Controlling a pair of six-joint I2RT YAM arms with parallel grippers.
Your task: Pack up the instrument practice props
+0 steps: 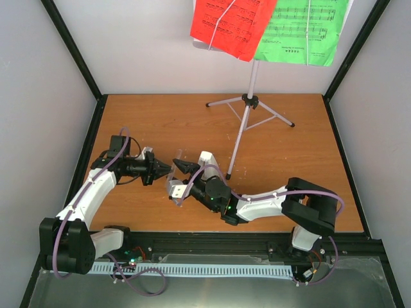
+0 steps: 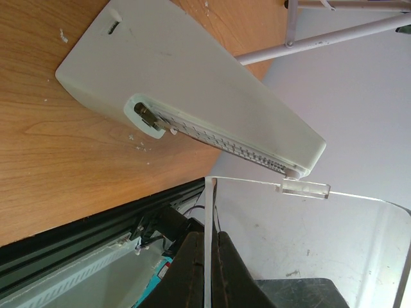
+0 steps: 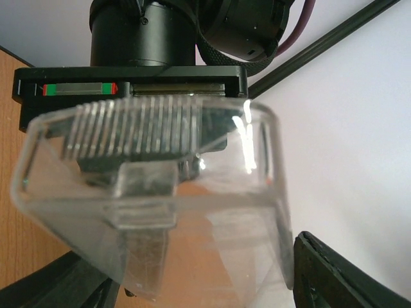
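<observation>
The white metronome (image 2: 192, 83) stands on the wooden table (image 1: 160, 122), its pendulum face bare; in the top view it (image 1: 174, 190) is just behind and to the right of the two grippers' fingers. My left gripper (image 2: 210, 242) (image 1: 160, 170) is shut on the thin edge of the metronome's clear plastic cover (image 2: 302, 188) and holds it off the metronome. My right gripper (image 3: 199, 282) (image 1: 181, 168) is open and faces the left one, with the cover (image 3: 192, 212) between its spread fingers. The music stand's tripod (image 1: 249, 102) is at the back, with a red page (image 1: 228, 25) and a green page (image 1: 302, 29).
One tripod leg (image 1: 232, 160) reaches forward to just right of the right gripper, and the legs also show in the left wrist view (image 2: 321, 40). Black frame posts (image 1: 70, 45) and white walls enclose the table. A black rail (image 1: 257, 240) runs along the near edge.
</observation>
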